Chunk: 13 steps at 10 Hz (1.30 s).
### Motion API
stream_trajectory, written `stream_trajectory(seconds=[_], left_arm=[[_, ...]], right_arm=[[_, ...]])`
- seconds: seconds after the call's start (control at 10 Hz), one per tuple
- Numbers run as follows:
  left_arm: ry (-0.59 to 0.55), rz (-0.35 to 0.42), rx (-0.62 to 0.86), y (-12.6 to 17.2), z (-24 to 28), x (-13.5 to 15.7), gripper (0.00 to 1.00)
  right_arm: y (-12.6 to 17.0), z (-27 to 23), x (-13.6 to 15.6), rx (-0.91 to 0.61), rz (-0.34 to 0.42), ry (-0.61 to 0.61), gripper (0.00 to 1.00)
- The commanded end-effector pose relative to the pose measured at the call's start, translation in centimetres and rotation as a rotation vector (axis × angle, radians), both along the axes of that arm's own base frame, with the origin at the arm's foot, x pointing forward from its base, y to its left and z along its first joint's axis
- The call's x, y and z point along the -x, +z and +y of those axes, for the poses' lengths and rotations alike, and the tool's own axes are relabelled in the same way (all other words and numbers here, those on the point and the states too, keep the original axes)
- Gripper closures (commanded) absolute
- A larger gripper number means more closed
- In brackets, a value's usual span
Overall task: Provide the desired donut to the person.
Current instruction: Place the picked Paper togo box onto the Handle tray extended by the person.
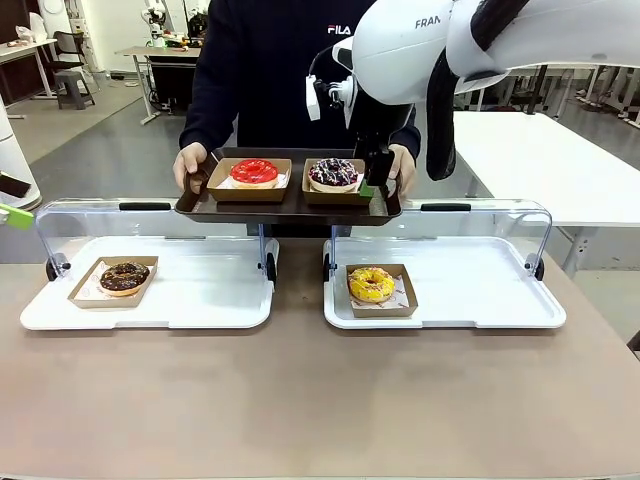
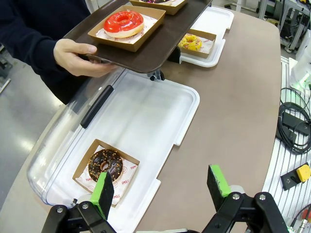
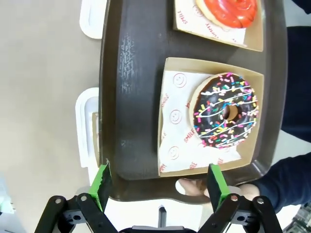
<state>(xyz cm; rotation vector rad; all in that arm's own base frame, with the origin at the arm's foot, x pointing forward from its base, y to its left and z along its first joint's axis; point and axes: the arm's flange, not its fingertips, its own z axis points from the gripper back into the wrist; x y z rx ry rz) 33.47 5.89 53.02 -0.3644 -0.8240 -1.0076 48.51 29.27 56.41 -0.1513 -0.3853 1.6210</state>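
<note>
The person (image 1: 270,60), in a black FILA sweatshirt, holds a dark brown tray (image 1: 290,207) with both hands across the table. On it sit a red-glazed donut (image 1: 253,172) and a chocolate donut with coloured sprinkles (image 1: 334,174), each in a cardboard box. My right gripper (image 1: 375,180) hangs over the tray's right end, beside the sprinkled donut (image 3: 226,110). In the right wrist view it is open (image 3: 159,187), with nothing between its fingers. My left gripper (image 2: 160,187) is open to the left of the left white tray, which holds a chocolate donut with nuts (image 2: 105,164).
Two white trays with raised clear lids stand on the table. The left one (image 1: 200,300) holds the nut-topped chocolate donut (image 1: 124,277), the right one (image 1: 470,300) a yellow donut (image 1: 371,284). A green pad (image 1: 15,215) of my left gripper shows at the far left. The person's hand (image 2: 77,56) grips the tray edge.
</note>
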Motion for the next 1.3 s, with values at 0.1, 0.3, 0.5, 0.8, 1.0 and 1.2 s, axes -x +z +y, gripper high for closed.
stream_trajectory(seconds=[0.1,0.3,0.5,0.8,1.0,1.2], left_arm=[[-0.001,-0.001,0.01,-0.07,0.12,0.06,0.0],[-0.001,-0.001,0.01,-0.07,0.12,0.06,0.0],[-0.001,-0.001,0.01,-0.07,0.12,0.06,0.0],[-0.001,-0.001,0.01,-0.07,0.12,0.06,0.0],[-0.001,-0.001,0.01,-0.07,0.12,0.06,0.0],[-0.001,-0.001,0.01,-0.07,0.12,0.06,0.0]], right_arm=[[-0.35,-0.98,0.28,-0.015,0.041,0.01,0.0],[-0.21,-0.26,-0.03,-0.001,0.02,-0.006,0.0],[-0.21,-0.26,-0.03,-0.001,0.02,-0.006,0.0],[-0.21,-0.26,-0.03,-0.001,0.02,-0.006,0.0],[-0.21,-0.26,-0.03,-0.001,0.02,-0.006,0.0],[-0.21,-0.26,-0.03,-0.001,0.02,-0.006,0.0]])
